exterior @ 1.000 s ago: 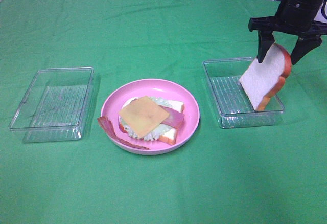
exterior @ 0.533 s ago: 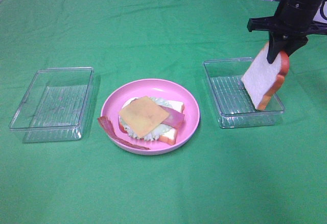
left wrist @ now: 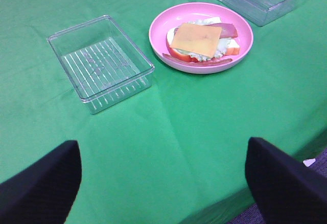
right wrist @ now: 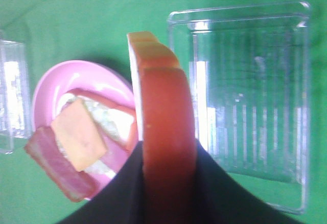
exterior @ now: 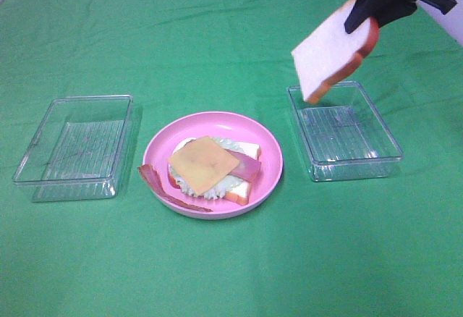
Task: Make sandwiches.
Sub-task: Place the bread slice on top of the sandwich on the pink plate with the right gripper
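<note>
My right gripper (exterior: 365, 14) is shut on a white bread slice (exterior: 327, 51) with orange-brown crust and holds it tilted in the air above the left end of the right tray (exterior: 387, 137). In the right wrist view the slice's crust edge (right wrist: 166, 127) sits between the fingers (right wrist: 217, 185). On the pink plate (exterior: 268, 150) lies the partial sandwich: bread, lettuce, bacon and a cheese square (exterior: 202, 163) on top, also in the left wrist view (left wrist: 199, 39). One bacon strip (exterior: 163, 187) hangs over the plate's left rim. My left gripper (left wrist: 163, 180) is open, high over the cloth, far from the plate.
An empty clear tray (exterior: 72, 147) stands left of the plate, also in the left wrist view (left wrist: 99, 63). Green cloth covers the whole table. The table's front edge shows in the left wrist view (left wrist: 286, 147).
My right gripper closed on the bread slice, then lifted it out of the right tray, up and to the left toward the plate. The left arm has not moved.
</note>
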